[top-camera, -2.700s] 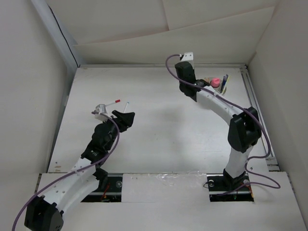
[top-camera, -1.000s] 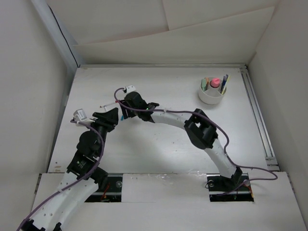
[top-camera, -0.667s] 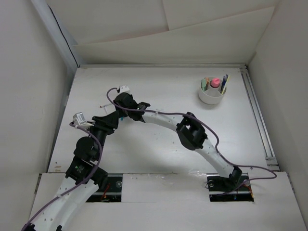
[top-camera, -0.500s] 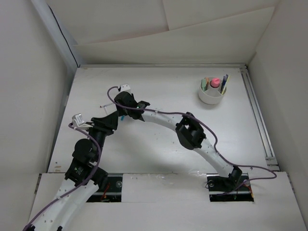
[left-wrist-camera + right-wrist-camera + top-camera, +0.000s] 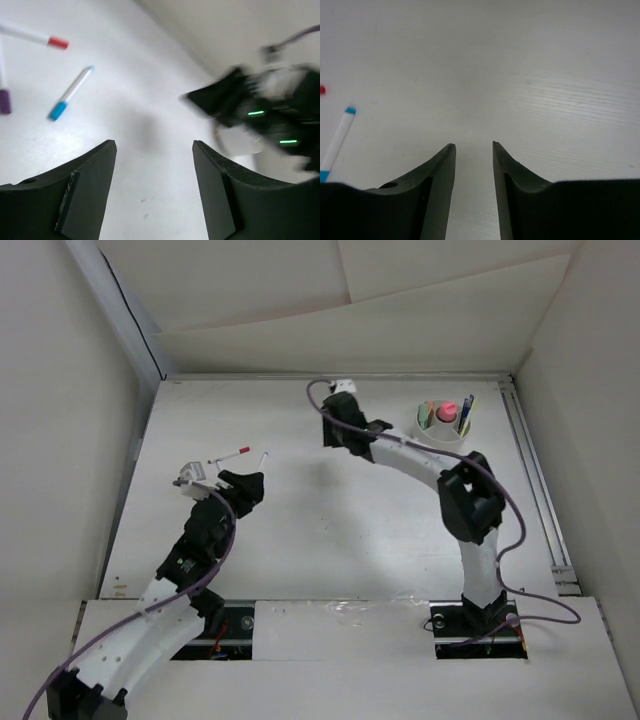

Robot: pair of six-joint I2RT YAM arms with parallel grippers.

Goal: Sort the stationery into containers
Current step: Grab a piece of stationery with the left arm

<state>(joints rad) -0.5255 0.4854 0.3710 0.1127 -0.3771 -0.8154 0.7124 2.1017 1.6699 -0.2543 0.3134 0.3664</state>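
Nearest you, the left end effector (image 5: 152,145) is released, its jaws wide apart with only the bench (image 5: 330,540) showing between them. Just beyond it lie loose pens: a white pen with a red tip (image 5: 232,454), a thin white pen with blue ends (image 5: 263,458) apart to its right, and a purple-capped pen (image 5: 4,99) cut off at the edge of the left wrist view. Farther out, the right end effector (image 5: 473,145) hangs over bare bench, also released, its jaws a narrow gap apart with nothing in them. In the far right corner stands the round white cup (image 5: 441,445). It holds a pink-capped item (image 5: 448,409), a green and orange marker (image 5: 427,413) and dark pens (image 5: 466,412), all upright.
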